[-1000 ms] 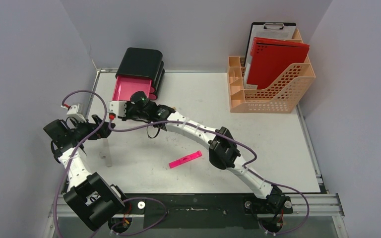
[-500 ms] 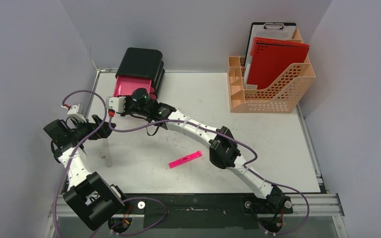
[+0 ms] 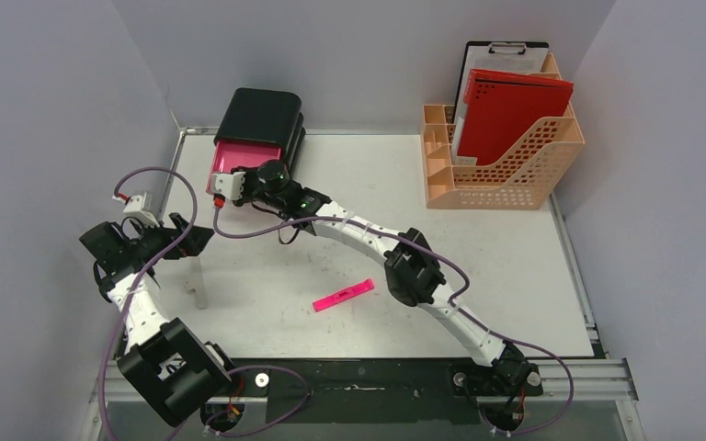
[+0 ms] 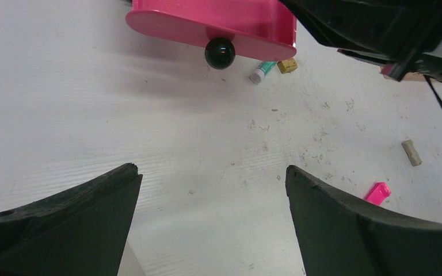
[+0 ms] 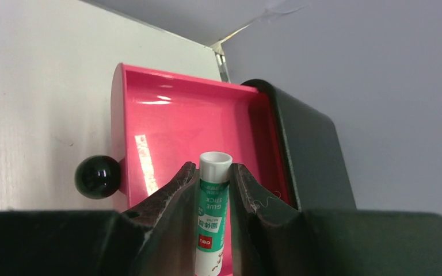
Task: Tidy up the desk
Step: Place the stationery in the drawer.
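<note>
the right tool, clamped on a glue stick, hangs over the open pink drawer. only the left wrist view shows the left tool spread apart.

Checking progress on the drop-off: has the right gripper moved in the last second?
Yes. The right gripper has moved away from the arm bases, toward the black drawer box, and is now over the open pink drawer, holding the glue stick.
</note>
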`<state>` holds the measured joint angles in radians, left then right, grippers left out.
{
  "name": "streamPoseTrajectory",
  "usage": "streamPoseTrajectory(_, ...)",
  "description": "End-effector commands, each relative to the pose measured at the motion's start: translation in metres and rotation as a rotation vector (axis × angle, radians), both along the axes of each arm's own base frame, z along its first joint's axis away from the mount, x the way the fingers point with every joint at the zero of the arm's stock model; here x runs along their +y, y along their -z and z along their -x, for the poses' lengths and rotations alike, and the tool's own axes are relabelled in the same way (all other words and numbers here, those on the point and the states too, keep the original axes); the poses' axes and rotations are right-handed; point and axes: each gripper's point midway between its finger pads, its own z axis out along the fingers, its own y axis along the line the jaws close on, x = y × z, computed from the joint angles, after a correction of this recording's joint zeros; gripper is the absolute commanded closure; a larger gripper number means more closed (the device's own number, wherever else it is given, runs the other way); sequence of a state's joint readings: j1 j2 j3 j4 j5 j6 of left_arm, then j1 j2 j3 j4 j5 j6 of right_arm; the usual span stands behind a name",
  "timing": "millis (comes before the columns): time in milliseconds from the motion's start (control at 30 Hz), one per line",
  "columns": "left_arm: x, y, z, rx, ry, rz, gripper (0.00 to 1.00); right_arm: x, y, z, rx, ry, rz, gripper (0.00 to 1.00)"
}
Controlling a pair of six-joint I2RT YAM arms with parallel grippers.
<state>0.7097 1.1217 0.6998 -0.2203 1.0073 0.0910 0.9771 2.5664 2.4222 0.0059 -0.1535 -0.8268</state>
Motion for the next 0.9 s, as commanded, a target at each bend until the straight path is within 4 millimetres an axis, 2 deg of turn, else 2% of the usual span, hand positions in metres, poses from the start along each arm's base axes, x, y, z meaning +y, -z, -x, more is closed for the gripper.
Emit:
streamPoseTrajectory(0,0.002,-0.007,-0.003,-0.050,0.022,-0.026,0.04,0.001,0.007,-0.008,-0.009,0.009,-0.026,0.92)
streamPoseTrajectory(133,0.001,-0.006,-0.003,-0.049,0.026,-0.021,0.04,0.001,0.015,-0.011,0.004,0.011,-0.025,0.92)
streamPoseTrajectory(200,0.001,-0.006,-0.003,-0.049,0.027,-0.018,0.04,0.000,0.015,-0.013,0.006,0.015,-0.027,0.87)
streamPoseTrajectory(333,0.001,-0.006,-0.003,-0.049,0.029,-0.016,0.04,0.001,0.013,-0.012,0.017,0.015,-0.040,0.65)
streamPoseTrajectory(400,0.001,-0.006,-0.003,-0.048,0.030,-0.013,0.04,0.001,0.010,-0.011,0.018,0.013,-0.045,0.58)
streamPoseTrajectory(533,0.001,-0.005,-0.003,-0.047,0.030,-0.011,0.04,0.001,-0.009,-0.007,0.017,0.006,-0.052,0.50)
streamPoseTrajectory(667,0.001,-0.006,-0.003,-0.050,0.031,-0.014,0.04,-0.005,-0.029,0.006,0.039,-0.016,-0.022,0.44)
streamPoseTrajectory(700,0.001,-0.006,-0.003,-0.049,0.031,-0.013,0.04,-0.007,-0.038,0.010,0.043,-0.022,-0.024,0.41)
streamPoseTrajectory(867,-0.001,-0.007,-0.003,-0.051,0.037,-0.008,0.04,-0.031,-0.055,0.039,0.137,-0.072,0.060,0.23)
